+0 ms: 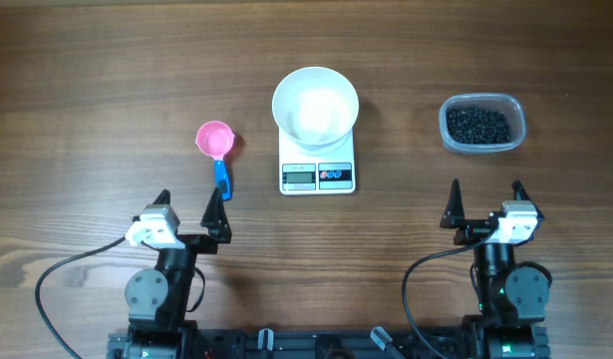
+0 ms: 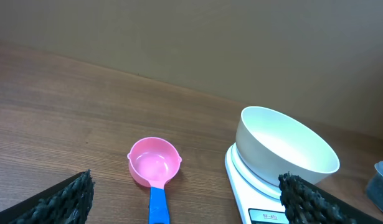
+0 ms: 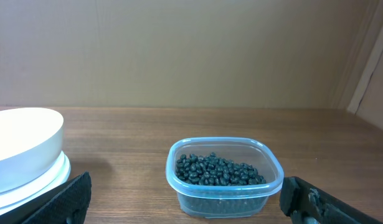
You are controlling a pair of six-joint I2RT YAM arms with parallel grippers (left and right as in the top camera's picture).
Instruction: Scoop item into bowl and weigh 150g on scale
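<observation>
1. The bowl [image 1: 315, 105] sits right on top of the scale [image 1: 317, 176], pretty much mid-table [image 1: 87, 100]. It covers the platform, so only the scale's display and two little buttons poke out on the robot's side.
2. The beans [image 1: 477, 124] are all in a clear plastic tub [image 1: 448, 138] off to the right, well apart from the scale.
3. A pink scoop [image 1: 215, 140] with a blue handle lies on the wood to the left of the scale. Its cup faces up and the handle points back toward the left arm.
4. The left gripper [image 1: 190, 193] hangs near the robot's edge, close behind the end of the scoop handle. Its jaws are spread wide and it's holding nothing.
5. The right gripper [image 1: 486, 186] is the same deal, wide open and not holding anything. It's lined up with the tub but sits well back from it.
</observation>
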